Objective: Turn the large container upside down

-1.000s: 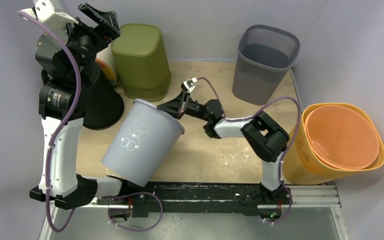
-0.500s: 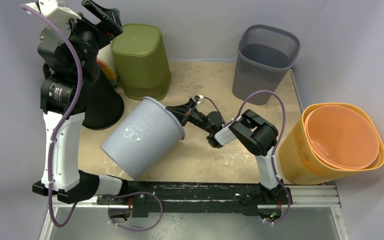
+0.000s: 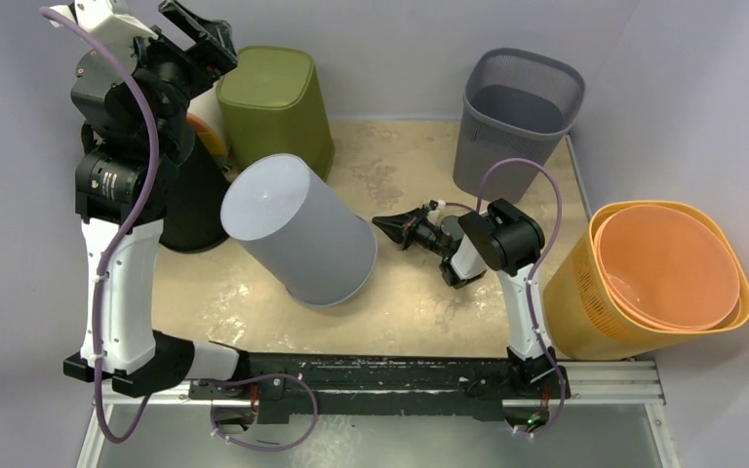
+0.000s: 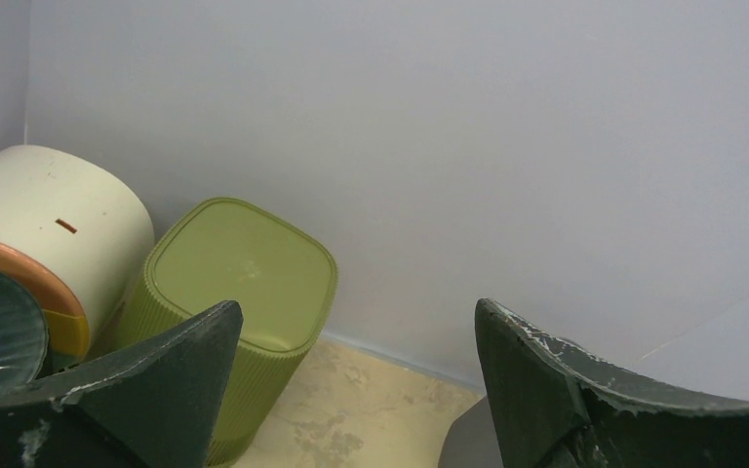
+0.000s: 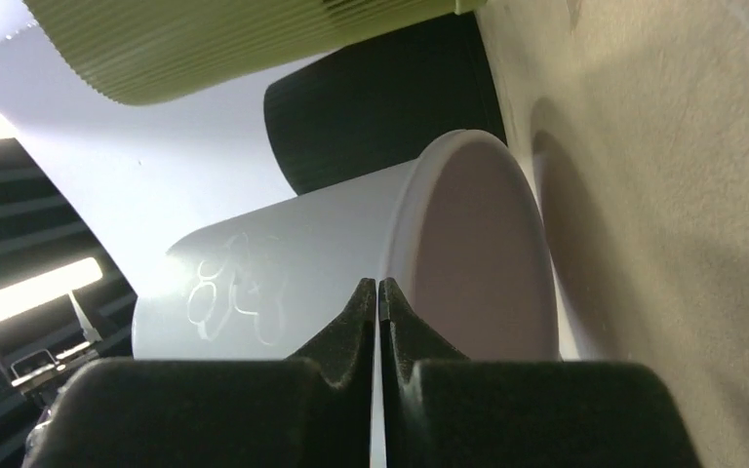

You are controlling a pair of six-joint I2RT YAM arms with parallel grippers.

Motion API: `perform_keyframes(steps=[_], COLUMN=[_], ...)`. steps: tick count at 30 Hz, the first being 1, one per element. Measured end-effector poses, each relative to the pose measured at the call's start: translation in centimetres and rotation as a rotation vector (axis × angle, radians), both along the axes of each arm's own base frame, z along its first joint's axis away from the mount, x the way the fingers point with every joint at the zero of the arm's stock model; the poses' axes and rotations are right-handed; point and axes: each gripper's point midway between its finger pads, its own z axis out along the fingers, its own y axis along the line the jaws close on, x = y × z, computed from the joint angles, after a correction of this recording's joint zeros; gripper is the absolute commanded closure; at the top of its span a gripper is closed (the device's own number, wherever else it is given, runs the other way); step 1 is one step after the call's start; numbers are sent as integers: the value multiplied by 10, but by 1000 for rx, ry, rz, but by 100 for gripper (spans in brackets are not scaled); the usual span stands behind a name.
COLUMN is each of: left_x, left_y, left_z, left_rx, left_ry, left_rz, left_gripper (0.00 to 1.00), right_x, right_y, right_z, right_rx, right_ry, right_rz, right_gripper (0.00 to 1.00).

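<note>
Change over the last second: large pale grey plastic container with a white bear outline (image 3: 302, 239) gone from lying on its side, mouth toward the right tool, to base-up near the middle of the table (image 3: 400, 312). Now showing its closed round bottom to the overhead camera, rim toward the table. Not yet sitting square, by the look of it: seen from the right wrist, mouth partly in sight and tipped off the surface on the near side, so probably mid-fall or leaning. Right tool (image 3: 395, 226) drawn back from the rim, low over the table just beside the container and apart from it, fingers pinched together on nothing. Left tool (image 4: 356, 312) raised high at the back left, jaws spread wide and empty, above the upturned olive-green ribbed bin (image 3: 275, 107); no part in the flip. Meaning for the task: hard part judged done, release already made. Left to confirm only that the rim drops flat all round; failing that, a light nudge on the raised side likely enough. Worth minding the black plastic bin (image 3: 200, 205) close behind on the left.
</note>
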Motion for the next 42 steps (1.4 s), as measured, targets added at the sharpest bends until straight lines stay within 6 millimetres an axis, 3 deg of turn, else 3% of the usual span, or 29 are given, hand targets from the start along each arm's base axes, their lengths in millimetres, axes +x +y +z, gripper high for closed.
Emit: perform_keyframes(steps=[15,19,23,29,32,34,35,36,39,42], left_x=[3,6,8,13,16,19,20,21,22,23], left_y=[0,-3,-6,-12,-14,-15,-16,-17,-18,-19], left_z=[-11,-14,-17,-35,-51,-61,-66,-72,-81,-87], left_rx=[11,14,18,35,47,53,58,61,68,73], left_ry=[36,45,54,110,156,182,198,213,241,258], left_rz=[2,-7,-22,-46,-53,-56,-58,-61,-67,-72], left_gripper=[14,14,14,14,14,14,14,14,14,14], right_x=[-22,-17,-7,4,14,27,35,42,59,67], right_y=[8,15,24,39,45,48,48,47,37,17], right_z=[-5,12,70,203,248,267,273,274,257,217], right_rx=[-38,-32,9,-26,-156,-282,-352,-426,-661,-892], right_ry=[-39,-97,-266,-718,-872,-948,-972,-988,-977,-896], right_rz=[122,148,170,188,173,150,134,119,102,123], right_gripper=[93,90,88,77,61,43,14,2,0,0])
